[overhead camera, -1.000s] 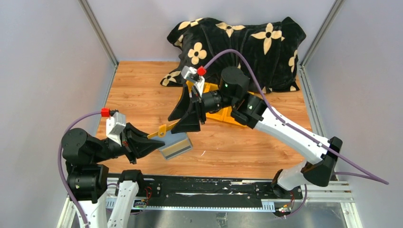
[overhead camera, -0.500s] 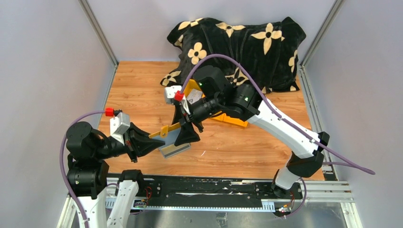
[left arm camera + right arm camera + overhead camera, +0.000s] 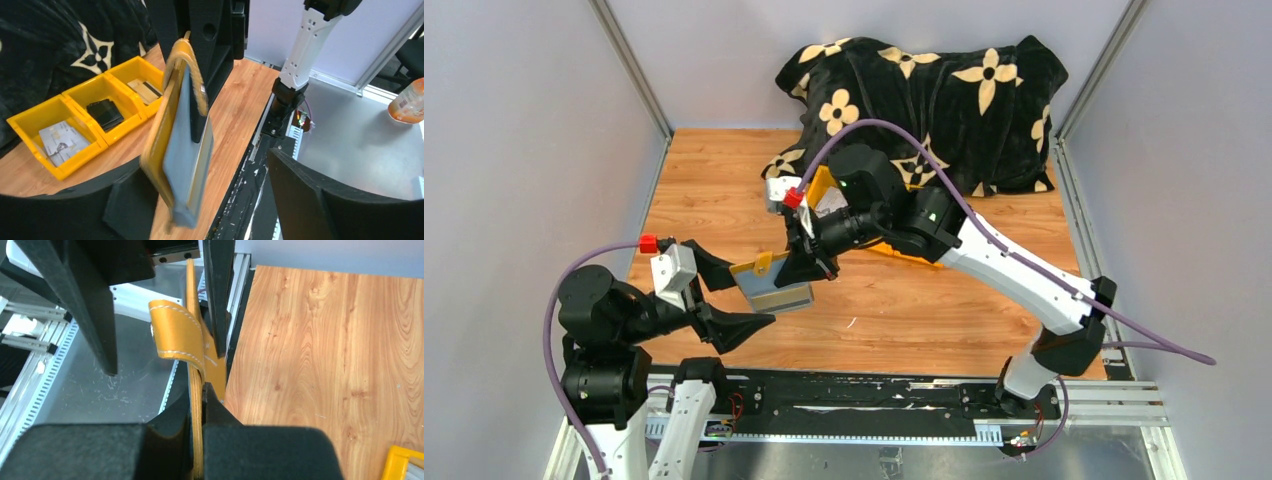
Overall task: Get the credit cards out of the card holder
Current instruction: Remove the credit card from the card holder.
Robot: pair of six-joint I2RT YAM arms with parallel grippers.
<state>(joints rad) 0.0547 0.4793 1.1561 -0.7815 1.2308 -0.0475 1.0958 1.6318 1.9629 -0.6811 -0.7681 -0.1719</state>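
Note:
The mustard-yellow card holder hangs unfolded above the wooden table, left of centre. My right gripper is shut on its upper edge; in the right wrist view the yellow edge sits pinched between both pads, with the snap tab curling out beyond. The grey sleeves face my left gripper, which is open, its fingers apart on either side of the holder and not touching it. Pale credit cards lie in the yellow bin's near compartment. Cards inside the sleeves cannot be made out.
The yellow three-compartment bin stands behind the right arm, with a black pouch in its middle compartment. A black floral cushion fills the back of the table. The black rail runs along the front edge.
My left gripper has let go of the card holder and opened wide. My right gripper came down and shut on the holder's upper edge, and now holds it alone.

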